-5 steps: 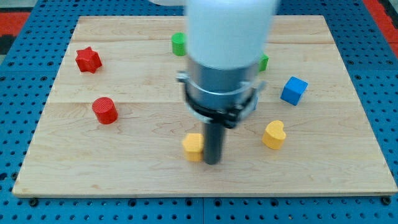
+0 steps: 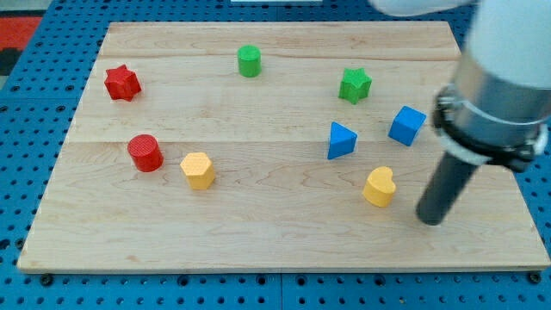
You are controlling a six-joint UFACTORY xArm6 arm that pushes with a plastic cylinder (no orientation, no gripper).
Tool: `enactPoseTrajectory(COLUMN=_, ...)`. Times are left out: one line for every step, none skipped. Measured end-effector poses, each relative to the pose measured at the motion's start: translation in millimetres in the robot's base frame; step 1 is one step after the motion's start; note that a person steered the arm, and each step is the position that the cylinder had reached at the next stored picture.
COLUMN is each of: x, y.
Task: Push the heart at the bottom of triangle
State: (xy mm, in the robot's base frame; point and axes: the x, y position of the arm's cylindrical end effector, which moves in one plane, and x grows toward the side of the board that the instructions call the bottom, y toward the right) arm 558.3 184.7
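Observation:
The yellow heart lies on the wooden board at the lower right. The blue triangle sits up and to the left of it, a short gap apart. My tip rests on the board to the right of the heart and slightly lower, not touching it.
A blue cube sits right of the triangle. A green star and a green cylinder are near the top. A red star, a red cylinder and a yellow hexagon are on the left. The board's right edge is close to my arm.
My tip has moved from the board's middle bottom to the right of the heart. The yellow hexagon now lies further left and higher. The blue triangle and green star are uncovered.

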Motion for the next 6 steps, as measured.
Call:
enactPoseTrajectory(x=-6.2, y=-34.1)
enactPoseTrajectory(x=-12.5, y=-87.3)
enactPoseTrajectory(x=-18.0, y=-127.6)
enactPoseTrajectory(x=-11.2, y=-83.2)
enactPoseTrajectory(x=-18.9, y=-11.7)
enactPoseTrajectory(x=-49.2, y=-11.1)
